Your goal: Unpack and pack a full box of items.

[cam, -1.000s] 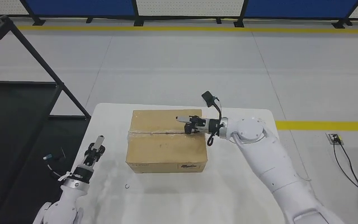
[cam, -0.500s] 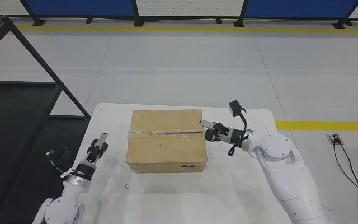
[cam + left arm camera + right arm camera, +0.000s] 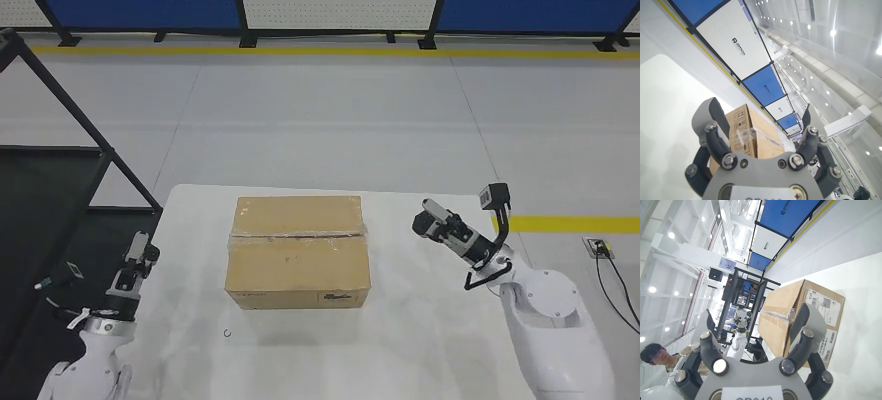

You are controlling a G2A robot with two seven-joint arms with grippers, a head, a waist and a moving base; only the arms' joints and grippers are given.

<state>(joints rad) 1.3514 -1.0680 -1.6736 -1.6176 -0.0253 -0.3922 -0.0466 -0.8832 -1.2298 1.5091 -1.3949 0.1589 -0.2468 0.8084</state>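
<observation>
We find the box (image 3: 298,250) mid-surface (image 3: 420,330), flaps shut, clear tape along the top seam, so we cannot see the contents. Left end effector (image 3: 141,247): spread wide, empty, at the surface's left edge, well apart from the box. Right end effector (image 3: 427,217): spread wide, empty, near the box's right side, not touching.

The box (image 3: 780,298) bears a printed barcode label (image 3: 831,308); wall panels (image 3: 730,43) carry logos.

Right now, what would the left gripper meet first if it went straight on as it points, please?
Probably nothing: the left gripper points toward the far edge of the table, past the cardboard box, which lies to its right. Depth is unclear, so this is tentative.
</observation>
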